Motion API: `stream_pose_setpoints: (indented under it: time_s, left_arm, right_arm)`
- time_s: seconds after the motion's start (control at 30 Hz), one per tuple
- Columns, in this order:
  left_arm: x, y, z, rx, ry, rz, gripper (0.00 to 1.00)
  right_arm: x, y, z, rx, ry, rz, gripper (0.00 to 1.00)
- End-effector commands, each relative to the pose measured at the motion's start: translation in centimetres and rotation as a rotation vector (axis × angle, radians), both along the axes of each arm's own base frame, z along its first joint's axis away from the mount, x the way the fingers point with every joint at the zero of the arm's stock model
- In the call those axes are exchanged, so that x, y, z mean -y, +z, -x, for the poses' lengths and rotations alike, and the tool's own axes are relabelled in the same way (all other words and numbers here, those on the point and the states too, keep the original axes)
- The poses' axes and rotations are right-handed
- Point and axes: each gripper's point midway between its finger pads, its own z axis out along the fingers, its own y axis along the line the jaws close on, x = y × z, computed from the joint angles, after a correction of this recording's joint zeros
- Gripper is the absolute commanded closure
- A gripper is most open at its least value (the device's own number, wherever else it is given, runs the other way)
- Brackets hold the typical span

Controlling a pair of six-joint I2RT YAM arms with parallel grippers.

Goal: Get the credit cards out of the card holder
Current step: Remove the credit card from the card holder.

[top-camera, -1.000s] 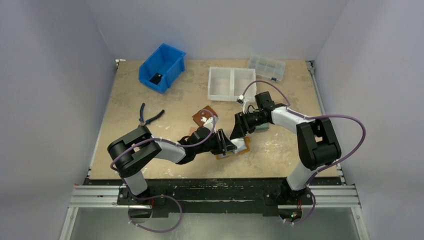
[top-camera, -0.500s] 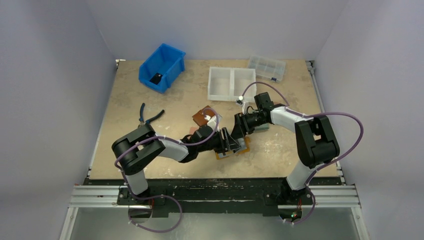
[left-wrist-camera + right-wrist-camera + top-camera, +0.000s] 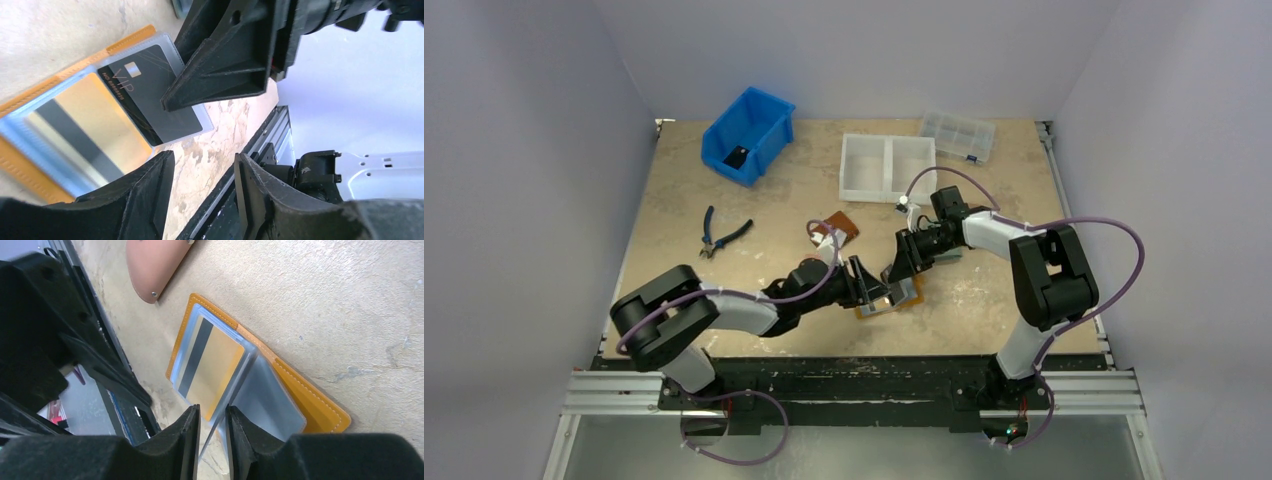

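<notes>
The mustard-orange card holder [image 3: 904, 298] lies open near the table's front. Its cover [image 3: 310, 400] and clear sleeves show in both wrist views. One sleeve holds an orange-yellow credit card [image 3: 220, 365] with a dark stripe. Another holds a black VIP card [image 3: 150, 95]. My right gripper [image 3: 212, 409] is over the holder with its jaws a narrow gap apart. A raised sleeve leaf [image 3: 270, 395] stands edge-on between them. My left gripper [image 3: 202, 170] hovers open over the left part of the holder, with nothing between its fingers [image 3: 145, 190].
A pink wallet [image 3: 155, 265] lies beside the holder, and a dark brown wallet [image 3: 836, 230] behind it. Pliers [image 3: 722, 233] lie at the left. A blue bin [image 3: 749, 135], a white two-part tray [image 3: 888, 167] and a clear organiser box [image 3: 957, 135] stand at the back.
My right gripper's jaws have narrowed around the sleeve leaf. The left arm's elbow has swung left and down, and its jaws have opened a little.
</notes>
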Motion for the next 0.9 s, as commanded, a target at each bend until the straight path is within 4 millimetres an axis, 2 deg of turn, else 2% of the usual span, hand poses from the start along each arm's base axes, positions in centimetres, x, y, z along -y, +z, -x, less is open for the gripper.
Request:
stream_pose_setpoints:
  time_s: [0.0,0.1,0.17,0.33,0.47,0.57,0.67,0.73,0.8,0.87]
  left_arm:
    - [-2.8,3.7,-1.2,0.148,0.136,0.067,0.49]
    - [-4.6,5.2,-1.2,0.200,0.188,0.101,0.47]
    - [-5.3,5.5,-1.2,0.216,0.210,0.095,0.45]
    - [-6.0,6.3,-1.3,0.230,0.236,0.104,0.35]
    - [-6.3,5.8,-1.4,0.190,0.274,0.141,0.22]
    - [-6.4,5.6,-1.3,0.156,0.291,0.211,0.20]
    - [-5.7,5.8,-0.7,0.127,0.250,0.299,0.21]
    - [-4.2,5.5,-0.1,0.123,0.164,0.319,0.23]
    - [-2.5,5.8,0.6,0.138,0.068,0.345,0.30]
    - [-1.3,5.7,0.9,0.136,0.017,0.372,0.33]
  right_arm:
    - [0.2,1.2,-1.3,0.077,0.015,0.015,0.69]
    - [0.4,1.2,-1.3,0.084,0.018,0.025,0.69]
    - [0.4,1.2,-1.3,0.084,0.022,0.028,0.69]
    - [0.5,1.3,-1.4,0.092,0.026,0.035,0.67]
    - [0.7,1.0,-1.4,0.087,0.024,0.049,0.67]
    - [0.8,0.5,-1.4,0.076,0.021,0.063,0.71]
    - [0.8,0.4,-1.3,0.065,0.019,0.065,0.79]
    - [0.5,0.7,-1.0,0.052,0.026,0.040,0.88]
    - [-0.2,1.9,-0.2,0.012,0.041,-0.052,0.98]
    - [-0.6,3.1,0.2,0.005,0.058,-0.119,1.00]
